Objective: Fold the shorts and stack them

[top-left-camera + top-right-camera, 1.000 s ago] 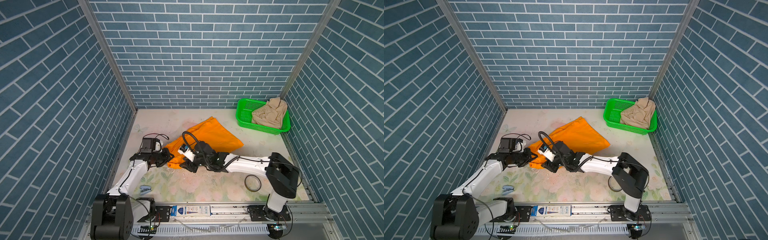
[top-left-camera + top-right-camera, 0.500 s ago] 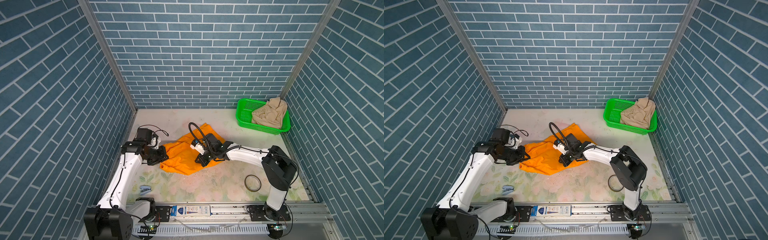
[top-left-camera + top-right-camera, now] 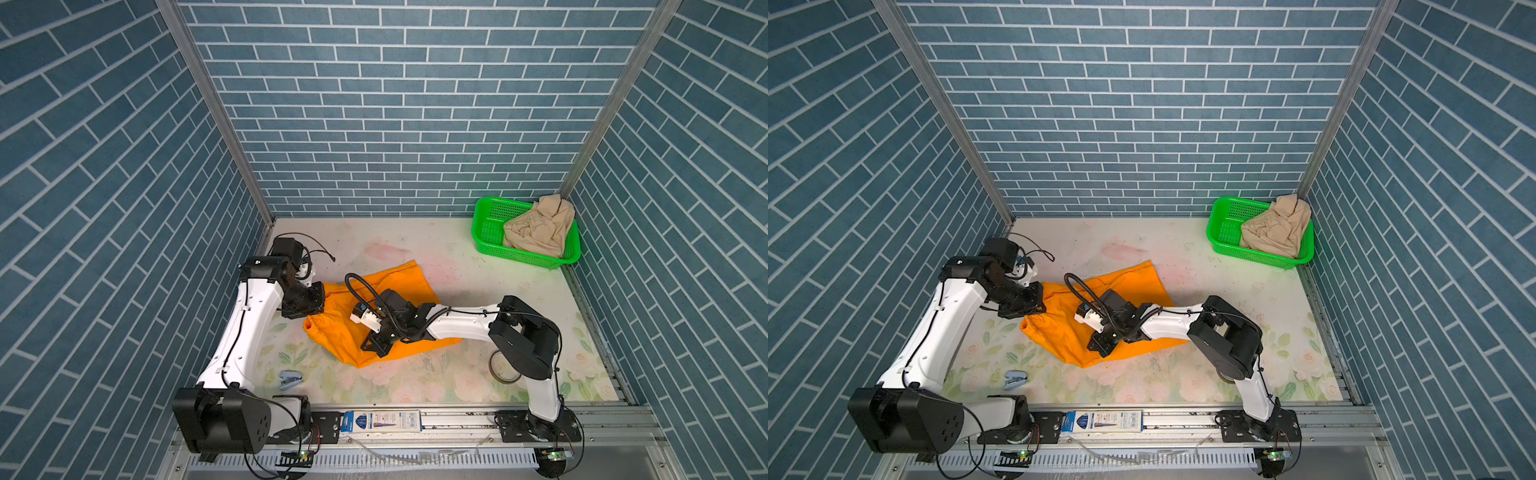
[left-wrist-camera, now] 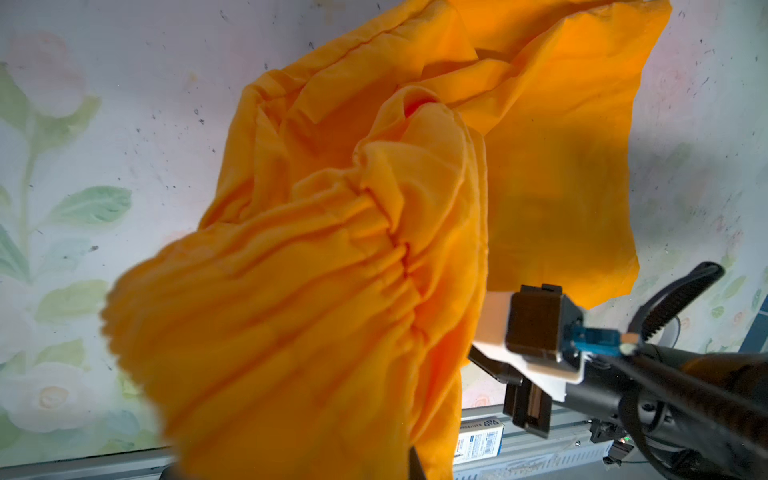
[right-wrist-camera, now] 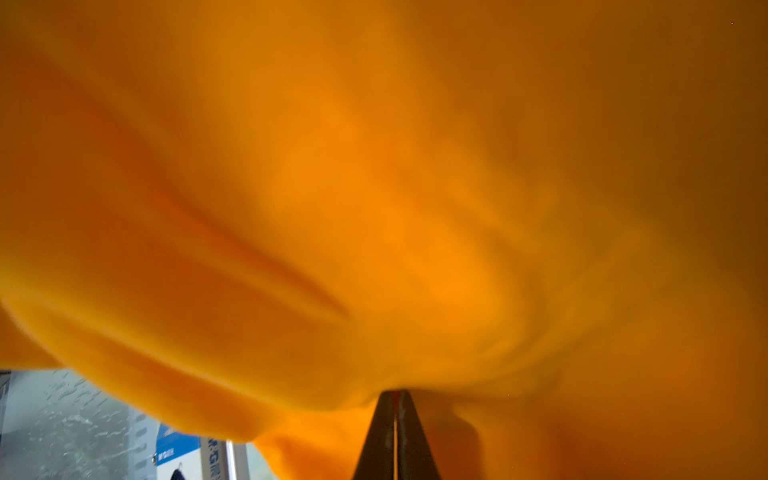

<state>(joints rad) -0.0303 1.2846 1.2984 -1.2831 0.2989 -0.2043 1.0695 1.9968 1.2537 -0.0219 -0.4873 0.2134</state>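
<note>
The orange shorts (image 3: 403, 279) are spread at mid-table, the long axis laid left to right and the gathered waistband turned left. The waistband is clamped by the left gripper (image 3: 321, 296), and a fold is pinched by the closed right gripper (image 5: 395, 395). Beige shorts (image 3: 536, 228) are heaped in the green basket (image 3: 490, 245).

Both top views look down over the whole table (image 3: 395, 241); wrist views hug the orange shorts (image 4: 332, 270).

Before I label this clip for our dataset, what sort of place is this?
Probably a robot lab work cell, not a home: brick-print panel walls, two arms bolted to an aluminium rail, and a floral tabletop holding orange shorts.
</note>
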